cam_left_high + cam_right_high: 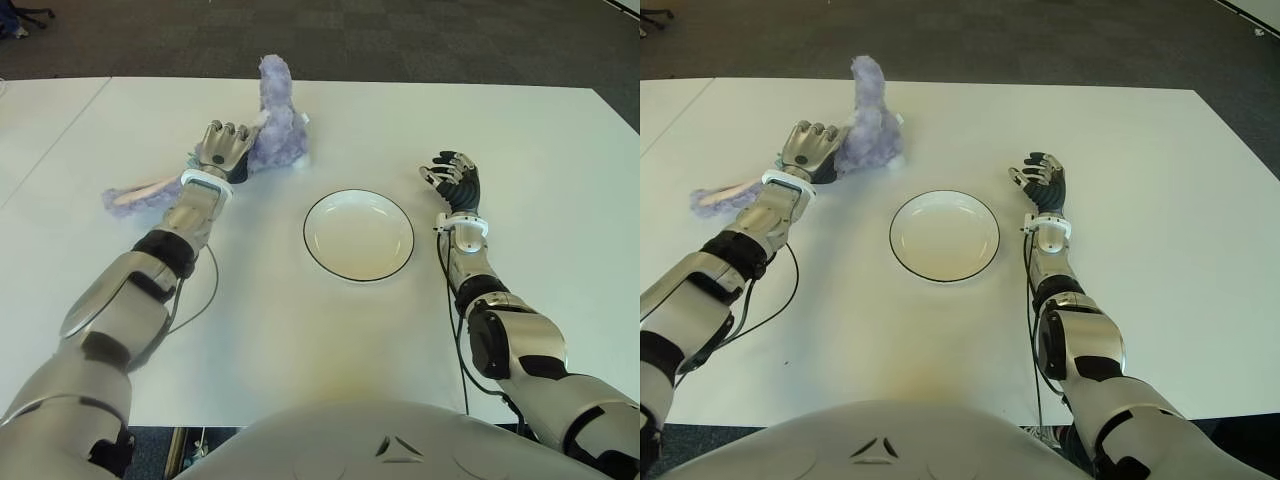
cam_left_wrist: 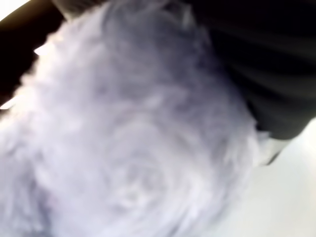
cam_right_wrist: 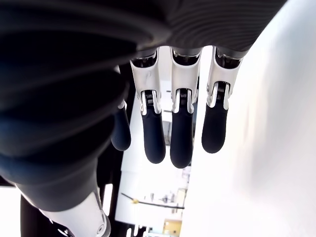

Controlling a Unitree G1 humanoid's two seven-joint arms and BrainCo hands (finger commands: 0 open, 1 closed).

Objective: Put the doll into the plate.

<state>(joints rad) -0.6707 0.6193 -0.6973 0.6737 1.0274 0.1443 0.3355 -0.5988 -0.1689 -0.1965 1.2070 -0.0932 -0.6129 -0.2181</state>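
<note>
Left robot hand [image 1: 224, 148] is curled into the purple doll [image 1: 275, 130] on the table [image 1: 520, 140] beyond and left of the plate [image 1: 358, 235], so it needs a firm grip before lifting across, while the right robot hand [image 1: 452, 180] waits, fingers loosely spread, beside the plate.

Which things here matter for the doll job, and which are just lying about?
Job: purple doll, left hand closed on it; empty plate mid-table.

Not in play: right hand, open, right of the plate; white table; cable beside the left arm.
</note>
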